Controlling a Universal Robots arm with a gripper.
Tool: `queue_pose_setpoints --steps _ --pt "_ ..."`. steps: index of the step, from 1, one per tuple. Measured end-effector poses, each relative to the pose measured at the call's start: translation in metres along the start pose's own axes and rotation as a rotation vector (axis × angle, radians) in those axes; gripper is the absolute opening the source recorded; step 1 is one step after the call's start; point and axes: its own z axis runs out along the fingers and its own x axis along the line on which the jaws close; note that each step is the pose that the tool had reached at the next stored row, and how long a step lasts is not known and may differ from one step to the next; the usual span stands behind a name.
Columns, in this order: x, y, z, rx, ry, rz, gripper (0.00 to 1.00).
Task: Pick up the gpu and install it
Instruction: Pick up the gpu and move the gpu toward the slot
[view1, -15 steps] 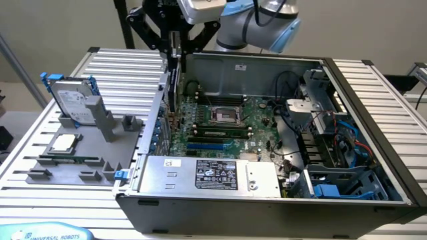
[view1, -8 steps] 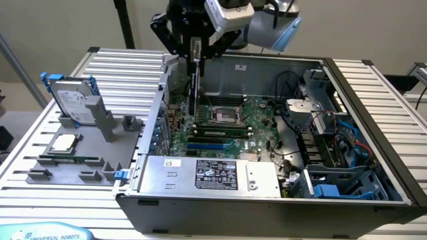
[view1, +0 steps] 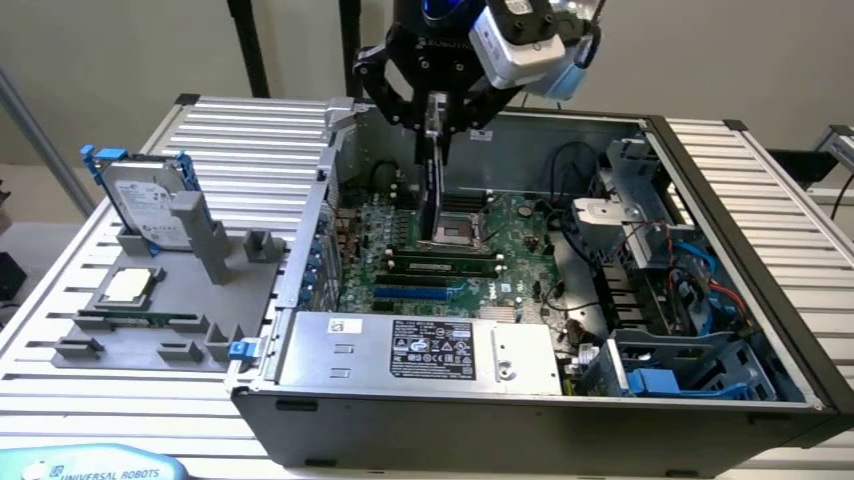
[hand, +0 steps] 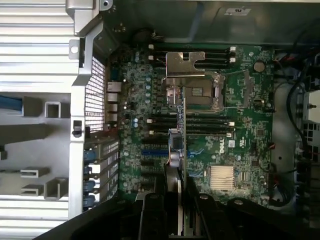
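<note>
Exterior view: I see my gripper (view1: 441, 122) clamped on the gpu (view1: 430, 200), which hangs edge-on straight below the fingers, with the motherboard (view1: 497, 262) beneath. Wrist view: the gpu (hand: 184, 125) sticks out from between the gripping fingers (hand: 151, 216), motherboard (hand: 242, 147) beyond.

Oblique exterior, downward wrist, shared motherboard (view1: 523, 232)

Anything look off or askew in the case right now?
Nothing looks spilled or broken. One oddity: the load plate of the CPU socket stands flipped open on the motherboard. The gpu hangs edge-on in the gripper above the board, roughly upright, not seated.
</note>
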Motion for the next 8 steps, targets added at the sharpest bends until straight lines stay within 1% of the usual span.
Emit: queue_pose_setpoints --steps 5,8 --pt "-0.023 0.0023 0.0088 0.001 -0.0001 0.0 0.27" --pt "-0.037 0.0036 0.0141 0.0031 0.0001 0.0 0.27"
